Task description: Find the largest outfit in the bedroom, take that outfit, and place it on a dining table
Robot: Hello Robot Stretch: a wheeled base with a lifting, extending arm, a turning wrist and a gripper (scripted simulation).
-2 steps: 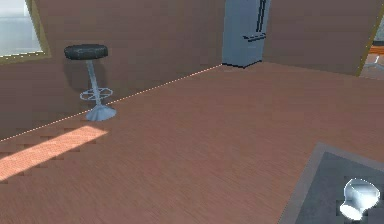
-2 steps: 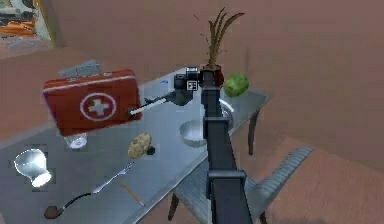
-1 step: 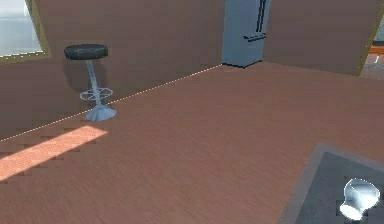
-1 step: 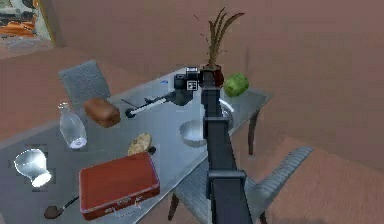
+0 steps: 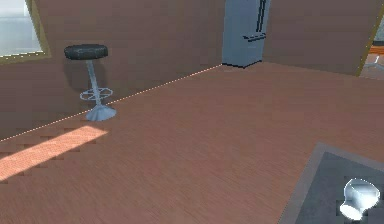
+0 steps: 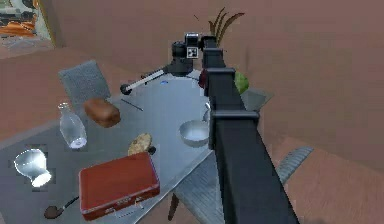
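Closest to the camera is the dark arm (image 6: 240,165), which rises from the 6 o'clock edge of the arm side view toward 12 o'clock, out over a grey dining table (image 6: 170,100). At its far end the gripper (image 6: 132,90) points toward 9 o'clock above the tabletop. The table surface and a loaf of bread (image 6: 102,112) lie just behind the fingers, so I cannot tell whether the gripper holds something, and I cannot make out an outfit at it.

To my judgement the placing step is in hand, because the arm reaches over the table. The next move calls for a free spot. The part of the tabletop near the fingers, toward 11 o'clock, looks bare but for a thin dark thing and a small blue one. The load should come down there, away from the bowl (image 6: 195,132) at 3 o'clock, the bottle (image 6: 70,128) at 9 o'clock and the reddish case (image 6: 118,185) at 6 o'clock.

Several things are hard to read. The arm covers the table's 3 o'clock side and part of a green round thing (image 6: 241,82) beside it. A pale small piece (image 6: 140,145) just above the case I cannot name. In the forward view the table is cut off at the 5 o'clock corner, where a wine glass (image 5: 355,196) stands.
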